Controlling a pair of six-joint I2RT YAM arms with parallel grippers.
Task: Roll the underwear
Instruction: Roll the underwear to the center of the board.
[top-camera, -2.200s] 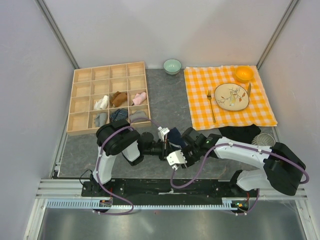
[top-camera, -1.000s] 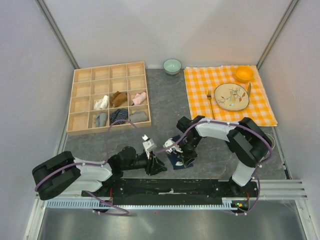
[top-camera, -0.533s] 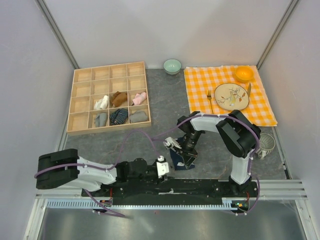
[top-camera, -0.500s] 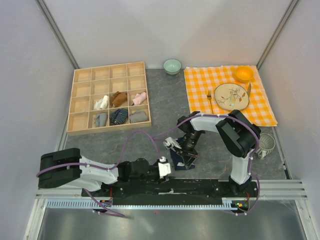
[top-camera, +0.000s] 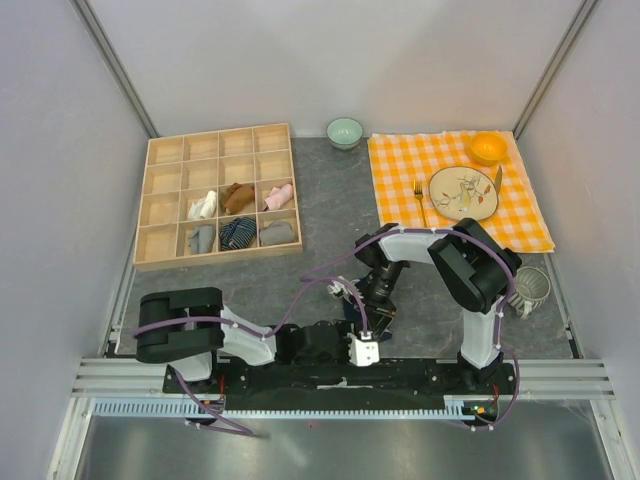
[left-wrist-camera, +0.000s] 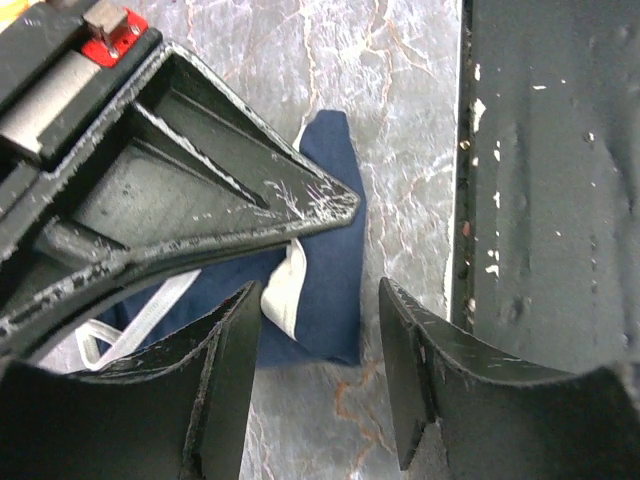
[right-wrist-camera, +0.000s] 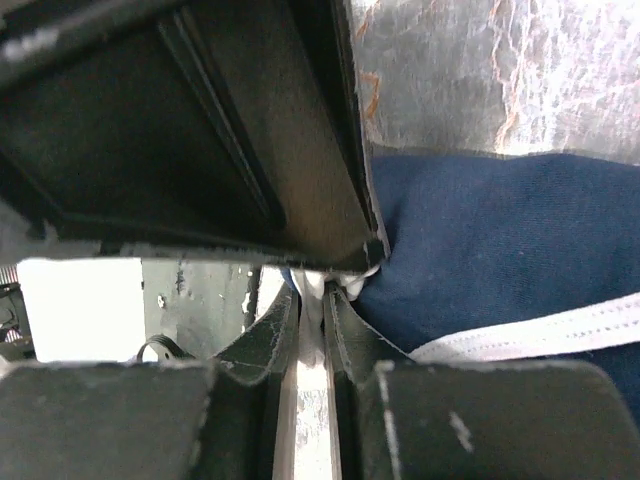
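The underwear (left-wrist-camera: 335, 255), a navy blue bundle with white trim (left-wrist-camera: 285, 292), lay on the grey marbled tabletop (top-camera: 325, 215) close to its near edge, just in front of the black base rail (left-wrist-camera: 550, 200) that carries both arms.

The right pincer (right-wrist-camera: 310, 300) pointed down onto the bundle. Its fingers were almost pressed together, with a thin strip of the white trim nipped between them, and navy cloth bulged out just to one side of the tips.

The left arm lay low along the rail, and the left pincer (left-wrist-camera: 320, 295) reached in from the near side beside the right one. Its fingers (left-wrist-camera: 225, 380) stood well apart and gripped nothing. In the left wrist view the near corner of the cloth showed in the gap between them, but whether either finger touched the fabric could not be told.

Well apart from all this, at the far left of the tabletop, sat a wooden compartment tray (top-camera: 143, 205) with several rolled garments (top-camera: 238, 231) in its nearer cells. At the far right lay an orange checked cloth (top-camera: 398, 225) bearing a patterned plate (top-camera: 463, 193), a fork (top-camera: 420, 210) and an orange bowl (top-camera: 488, 148). A pale green bowl (top-camera: 345, 132) stood between the tray and the cloth, by the back wall.
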